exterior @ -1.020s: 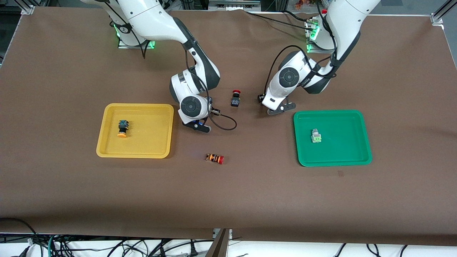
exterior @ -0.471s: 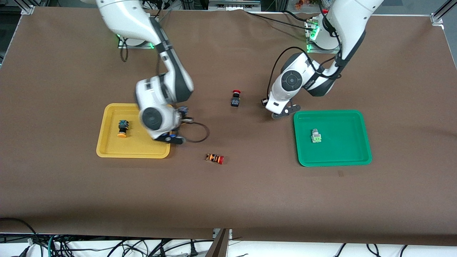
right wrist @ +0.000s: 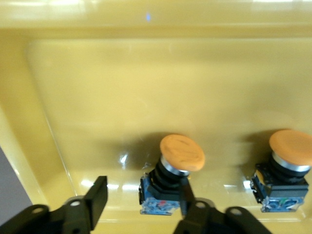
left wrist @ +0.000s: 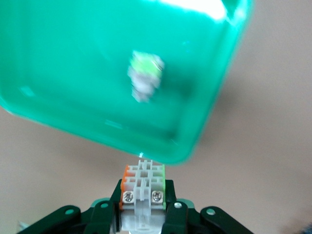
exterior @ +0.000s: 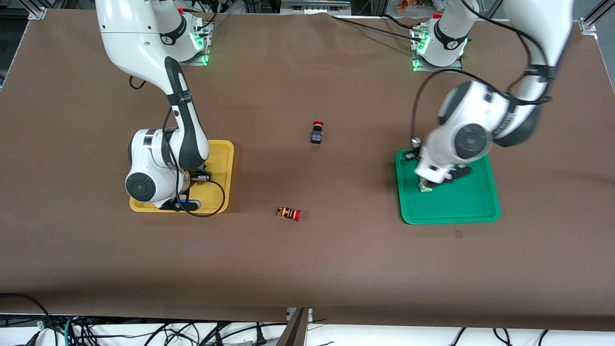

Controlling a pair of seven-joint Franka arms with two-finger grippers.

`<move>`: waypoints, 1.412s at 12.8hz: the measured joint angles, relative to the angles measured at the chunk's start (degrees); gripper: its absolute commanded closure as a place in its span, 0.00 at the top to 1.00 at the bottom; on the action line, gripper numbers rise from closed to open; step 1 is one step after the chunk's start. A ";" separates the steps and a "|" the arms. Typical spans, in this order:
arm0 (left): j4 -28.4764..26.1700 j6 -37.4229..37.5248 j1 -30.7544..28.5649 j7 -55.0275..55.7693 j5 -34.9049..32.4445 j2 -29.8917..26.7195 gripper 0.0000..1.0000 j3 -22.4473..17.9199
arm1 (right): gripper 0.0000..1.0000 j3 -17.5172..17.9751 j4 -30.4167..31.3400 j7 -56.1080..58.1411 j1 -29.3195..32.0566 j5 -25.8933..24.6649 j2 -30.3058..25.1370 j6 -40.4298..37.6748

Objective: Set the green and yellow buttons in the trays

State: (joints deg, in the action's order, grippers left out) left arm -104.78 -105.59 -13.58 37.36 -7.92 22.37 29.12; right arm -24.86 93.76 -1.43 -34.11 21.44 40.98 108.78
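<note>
My left gripper (exterior: 439, 178) is over the green tray (exterior: 473, 204), at its end toward the right arm. In the left wrist view it (left wrist: 143, 196) is shut on a whitish-grey button (left wrist: 143, 181). A green-capped button (left wrist: 145, 80) lies in the green tray (left wrist: 73, 73); in the front view it (exterior: 425, 188) is half hidden by the hand. My right gripper (exterior: 181, 205) is low in the yellow tray (exterior: 220, 161). It (right wrist: 144, 191) is open around a yellow-capped button (right wrist: 181, 153) that lies in the tray (right wrist: 122, 87) against one finger. A second yellow-capped button (right wrist: 291, 146) lies beside it.
A black switch with a red cap (exterior: 317, 132) stands mid-table between the trays. An orange-striped switch with a red cap (exterior: 289, 213) lies nearer the front camera. The right arm hides both yellow-capped buttons in the front view.
The right arm has swung from mid-table to the yellow tray. The left arm has swung from beside the green tray to over it.
</note>
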 measured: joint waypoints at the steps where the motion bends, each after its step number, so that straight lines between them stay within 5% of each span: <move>1: -0.07 -1.99 -3.90 -5.05 -1.39 1.04 0.00 -0.18 | 1.00 -0.43 -1.55 0.54 0.03 0.00 -0.32 -0.22; 3: -0.69 -9.96 -8.35 -10.07 -3.25 5.93 0.00 -0.56 | 1.00 -2.86 -6.74 0.99 0.08 -0.04 -2.47 -5.57; 5: -1.44 -15.44 -8.69 -10.38 -6.18 11.41 1.00 -0.56 | 1.00 -6.76 -12.91 1.70 0.23 -0.07 -5.25 -15.14; 8: -1.08 -15.22 -8.25 -10.37 -7.16 12.50 1.00 -0.05 | 1.00 -10.31 -18.94 2.74 0.79 -0.85 -9.35 -23.29; 11: 3.52 -7.18 -8.68 -10.80 -7.18 4.61 1.00 0.20 | 1.00 -7.86 -19.92 2.98 1.64 -9.17 -15.81 -25.97; 15: 15.46 13.30 -8.91 -19.39 -4.63 -4.61 1.00 0.50 | 1.00 15.82 -16.22 2.97 18.76 -19.13 -26.55 -28.12; 18: 28.15 26.59 -9.08 -25.10 -0.35 -5.59 1.00 0.67 | 1.00 21.78 -10.75 3.06 26.61 -20.67 -34.32 -28.03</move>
State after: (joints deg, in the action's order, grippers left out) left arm -76.63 -79.00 -22.66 12.26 -8.27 16.78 29.78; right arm -3.09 83.01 1.63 -7.51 0.78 6.66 80.75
